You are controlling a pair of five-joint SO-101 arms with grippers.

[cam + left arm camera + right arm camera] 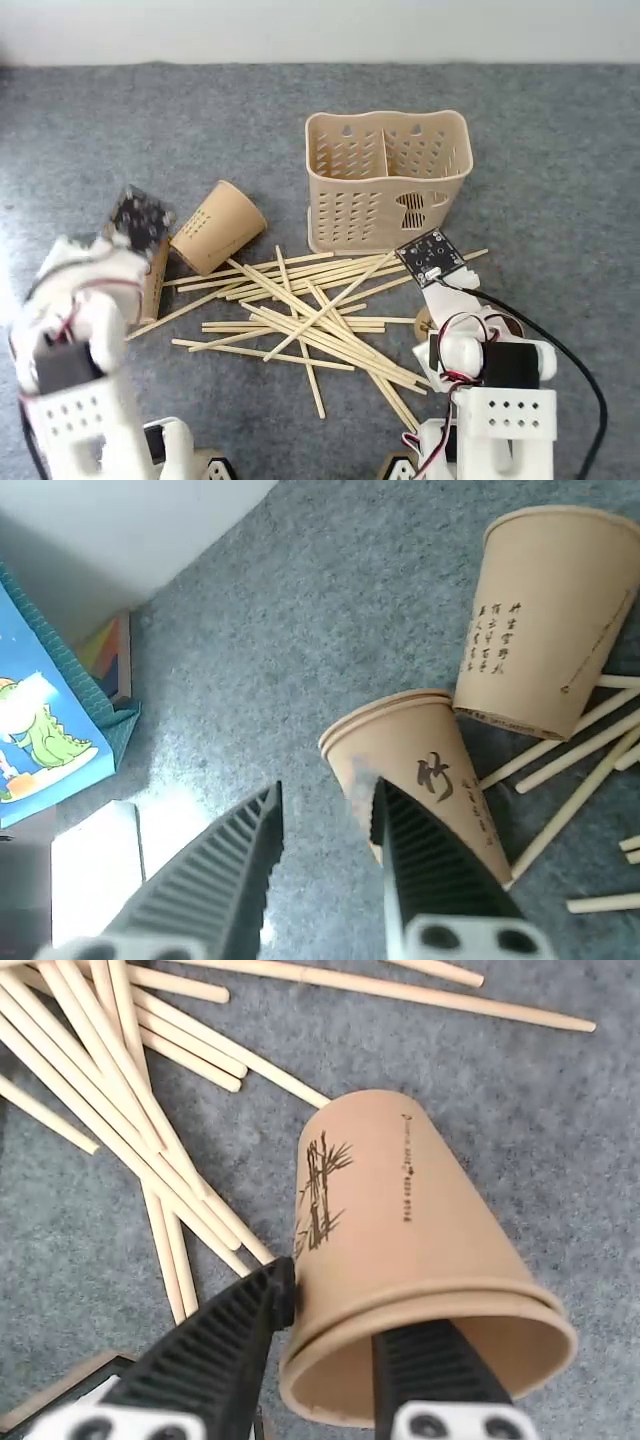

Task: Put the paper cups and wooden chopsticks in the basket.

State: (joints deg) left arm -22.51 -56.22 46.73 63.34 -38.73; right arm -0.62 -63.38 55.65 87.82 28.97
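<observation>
A beige slotted basket point(385, 180) with two compartments stands at the back centre. Several wooden chopsticks point(310, 310) lie crisscrossed in front of it. One paper cup point(218, 228) point(545, 620) lies on its side left of the basket. A second cup point(430, 790) point(155, 282) lies beside it, and my left gripper point(325, 795) is open at its rim, one finger point(420, 850) over its wall. A third cup point(400, 1230) point(426, 321) lies under the right arm. My right gripper point(335, 1305) is open astride its rim, one finger point(430, 1370) at the mouth, the other against the wall outside.
The grey carpeted table point(540, 120) has free room behind and beside the basket. A blue printed bag point(45, 720) stands off the table's edge near a white wall. The right arm's black cable point(575, 365) loops along the right front.
</observation>
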